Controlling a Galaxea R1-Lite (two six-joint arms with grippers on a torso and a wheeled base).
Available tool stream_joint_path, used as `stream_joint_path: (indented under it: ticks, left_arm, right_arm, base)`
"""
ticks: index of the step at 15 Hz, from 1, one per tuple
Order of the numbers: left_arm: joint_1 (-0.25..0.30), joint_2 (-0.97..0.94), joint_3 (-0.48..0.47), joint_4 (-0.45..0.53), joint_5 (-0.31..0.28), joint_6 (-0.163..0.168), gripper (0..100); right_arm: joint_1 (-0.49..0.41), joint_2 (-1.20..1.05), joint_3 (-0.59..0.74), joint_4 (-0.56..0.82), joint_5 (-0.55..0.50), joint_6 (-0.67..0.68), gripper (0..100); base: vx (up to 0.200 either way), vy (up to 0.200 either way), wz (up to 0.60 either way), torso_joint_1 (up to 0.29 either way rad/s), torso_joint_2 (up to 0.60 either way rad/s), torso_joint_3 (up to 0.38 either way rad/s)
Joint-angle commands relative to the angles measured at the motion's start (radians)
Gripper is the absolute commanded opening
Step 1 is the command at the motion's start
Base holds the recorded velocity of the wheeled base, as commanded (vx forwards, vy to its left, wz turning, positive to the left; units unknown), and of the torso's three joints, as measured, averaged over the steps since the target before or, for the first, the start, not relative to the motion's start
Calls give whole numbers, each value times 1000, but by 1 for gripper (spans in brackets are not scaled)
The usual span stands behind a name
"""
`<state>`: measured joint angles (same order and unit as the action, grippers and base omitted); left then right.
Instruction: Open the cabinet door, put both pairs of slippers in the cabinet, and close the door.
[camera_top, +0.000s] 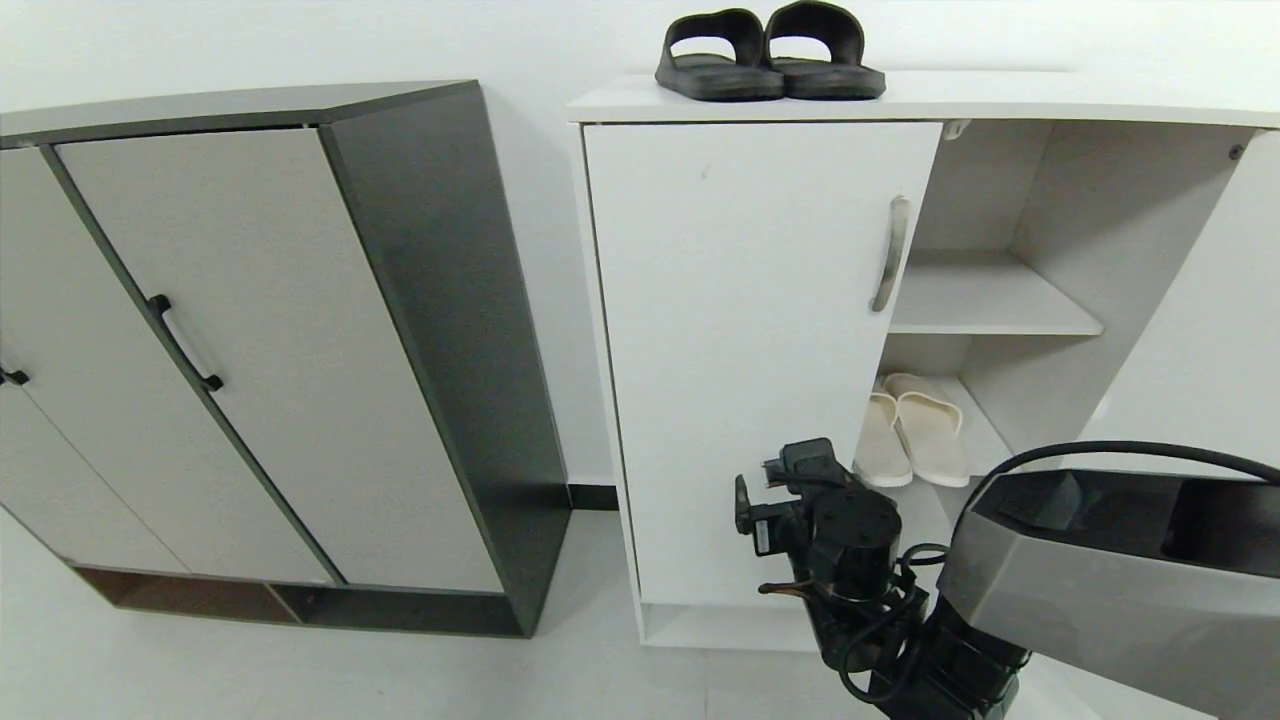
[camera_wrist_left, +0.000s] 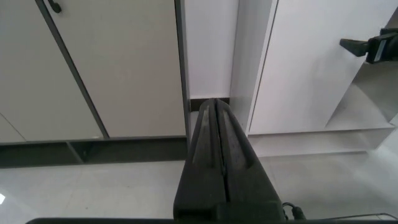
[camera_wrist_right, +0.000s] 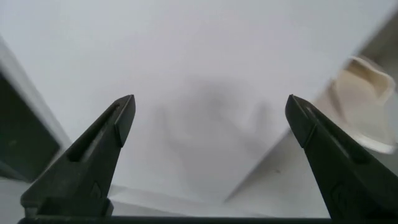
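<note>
- White laminate cabinet (camera_top: 1000, 95), right door (camera_top: 1215, 330) swung open; opening step judged done.
- Pair of black slide slippers (camera_top: 770, 55) on the cabinet top, yet to go inside.
- Pair of cream slippers (camera_top: 910, 430) side by side on the lower shelf (camera_top: 988, 428).
- Right gripper (camera_wrist_right: 211, 118) low before the shut left door (camera_top: 740, 330), fingers (camera_wrist_right: 106, 155) spread wide, empty.
- Left gripper (camera_wrist_left: 214, 109) near the floor, fingers pressed together, empty.
- Remaining, by judgement: black pair in, door closed.

right arm (camera_top: 1100, 590): silver-grey shell; black wrist; looped black cables | jaws: black, tapered (wedge-like tips)
</note>
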<state>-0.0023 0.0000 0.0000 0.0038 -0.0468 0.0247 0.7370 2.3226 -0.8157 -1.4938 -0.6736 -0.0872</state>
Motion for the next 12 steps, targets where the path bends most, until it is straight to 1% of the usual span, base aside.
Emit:
stream_joint_path:
  ticks: [1, 4, 7, 10, 12]
  left_arm:
    - [-1, 2, 0, 1, -1, 0, 0]
    - [-1, 2, 0, 1, -1, 1, 0]
    - [-1, 2, 0, 1, -1, 1, 0]
    - [-1, 2, 0, 1, -1, 1, 0]
    - [-1, 2, 0, 1, -1, 1, 0]
  right_arm:
    - [1, 3, 6, -13, 0, -2, 100]
    - [1, 3, 26, -6, 22, -3, 100]
    - [1, 3, 35, 53, 46, -2, 100]
    - [1, 1, 35, 53, 58, 0, 100]
    - [1, 1, 38, 26, 82, 1, 100]
  base:
    - [0, 0, 0, 0, 0, 0]
    - [0, 0, 0, 0, 0, 0]
    - [0, 0, 0, 0, 0, 0]
    - [0, 0, 0, 0, 0, 0]
    - [0, 0, 0, 0, 0, 0]
